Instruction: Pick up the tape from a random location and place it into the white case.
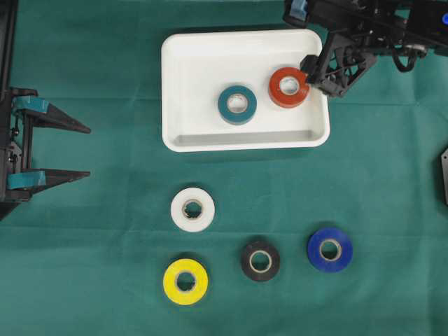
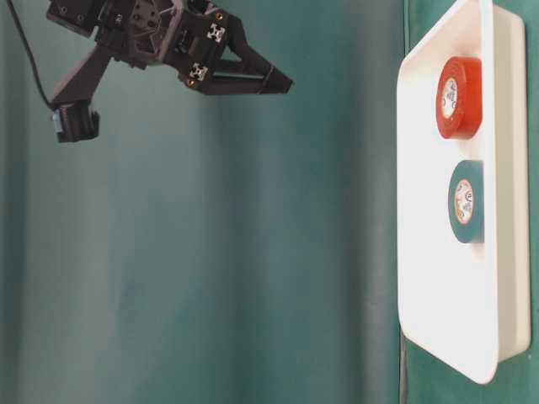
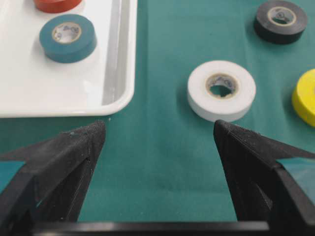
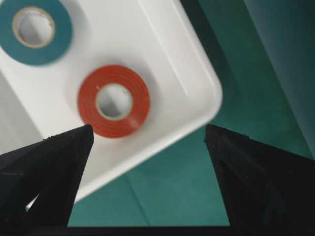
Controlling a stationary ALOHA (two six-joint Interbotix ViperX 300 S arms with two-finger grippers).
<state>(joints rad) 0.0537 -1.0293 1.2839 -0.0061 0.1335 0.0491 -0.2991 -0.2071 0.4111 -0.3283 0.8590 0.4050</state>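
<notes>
The white case point(image 1: 182, 63) lies at the back of the green cloth. It holds a red tape point(image 1: 289, 87) and a teal tape point(image 1: 236, 104). My right gripper point(image 1: 315, 77) hangs open well above the case's right end, empty; in its wrist view the red tape point(image 4: 113, 101) lies flat in the case point(image 4: 187, 83) just off the left fingertip. My left gripper point(image 1: 84, 152) stands open and empty at the left edge. Ahead of it lies a white tape point(image 3: 221, 91), to the right of the case's corner point(image 3: 118, 73).
On the cloth in front of the case lie a white tape point(image 1: 192, 209), a yellow tape point(image 1: 185, 281), a black tape point(image 1: 260, 260) and a blue tape point(image 1: 330, 249). A dark object point(image 1: 444, 175) pokes in at the right edge.
</notes>
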